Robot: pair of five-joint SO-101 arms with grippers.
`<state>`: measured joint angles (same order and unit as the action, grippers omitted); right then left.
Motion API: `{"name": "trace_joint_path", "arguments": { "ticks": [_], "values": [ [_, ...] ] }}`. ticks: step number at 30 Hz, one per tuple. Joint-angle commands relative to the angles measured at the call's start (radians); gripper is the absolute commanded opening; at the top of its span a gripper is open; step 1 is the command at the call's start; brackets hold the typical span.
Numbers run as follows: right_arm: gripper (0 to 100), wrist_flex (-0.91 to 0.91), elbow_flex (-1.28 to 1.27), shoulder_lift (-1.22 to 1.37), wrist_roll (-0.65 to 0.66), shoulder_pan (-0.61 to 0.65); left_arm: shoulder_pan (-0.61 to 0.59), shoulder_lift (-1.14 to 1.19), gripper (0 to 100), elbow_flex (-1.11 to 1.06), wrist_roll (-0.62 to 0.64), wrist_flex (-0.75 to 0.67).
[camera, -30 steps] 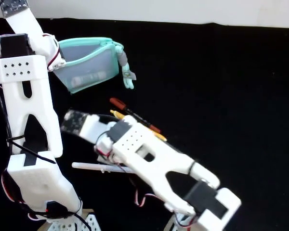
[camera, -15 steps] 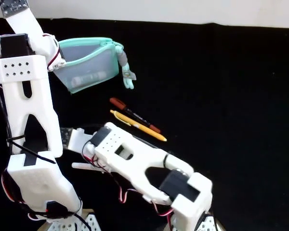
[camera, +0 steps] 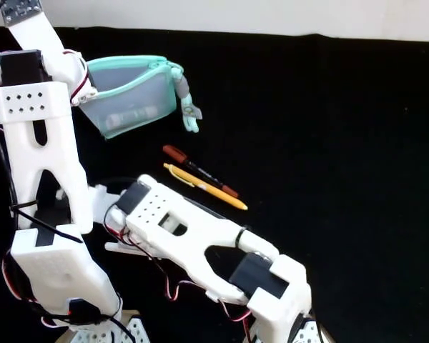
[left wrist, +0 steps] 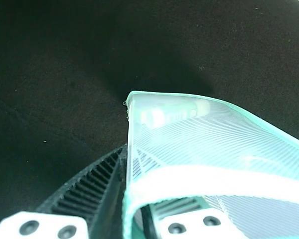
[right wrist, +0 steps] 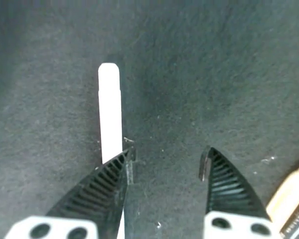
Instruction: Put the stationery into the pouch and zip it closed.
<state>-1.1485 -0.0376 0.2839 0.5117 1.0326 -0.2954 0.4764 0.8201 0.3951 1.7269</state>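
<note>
The left gripper [left wrist: 132, 194] is clamped on the rim of the teal pouch [camera: 132, 96] at the far left of the black counter [camera: 329, 143]. The right gripper [right wrist: 164, 164] hangs open, one finger overlapping the white pen [right wrist: 109, 109]. A yellow pen [camera: 207, 187] and a brown marker [camera: 196, 170] lie side by side between the pouch and the right arm.

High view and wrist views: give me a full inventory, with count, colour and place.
pouch: one, clear with teal trim, held up at far left
white item: one, inside the pouch
brown pen: one, mid-table
yellow pen: one, beside the brown pen
white pen: one, near front, partly under the right arm
table: one, black
left gripper: fingers shut on the pouch
right gripper: fingers open, low over the white pen
</note>
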Motion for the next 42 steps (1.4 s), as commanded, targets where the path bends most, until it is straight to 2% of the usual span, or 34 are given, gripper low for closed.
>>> {"name": "trace_joint_path", "arguments": {
  "ticks": [1, 11, 26, 28, 31, 42],
  "values": [
    [21.0, -0.045, 0.067, -0.005, -0.072, 0.015, -0.036, 0.045, 1, -0.005, -0.003, -0.014],
    [21.0, -0.045, 0.056, 0.002, -0.230, 0.079, -0.035, 0.045, 1, -0.005, -0.003, -0.014],
    [20.7, 0.056, 0.039, 0.170, -0.227, 0.085, -0.036, 0.041, 1, -0.005, -0.003, -0.011],
    [16.4, 0.065, 0.036, 0.171, -0.221, 0.082, -0.036, 0.041, 1, -0.005, -0.003, -0.011],
    [1.1, 0.090, 0.024, 0.177, -0.204, 0.081, -0.036, 0.041, 1, -0.005, -0.003, -0.009],
    [0.7, 0.085, 0.021, 0.205, -0.209, -0.001, -0.036, 0.042, 1, -0.005, -0.003, -0.009]
  ]
}}
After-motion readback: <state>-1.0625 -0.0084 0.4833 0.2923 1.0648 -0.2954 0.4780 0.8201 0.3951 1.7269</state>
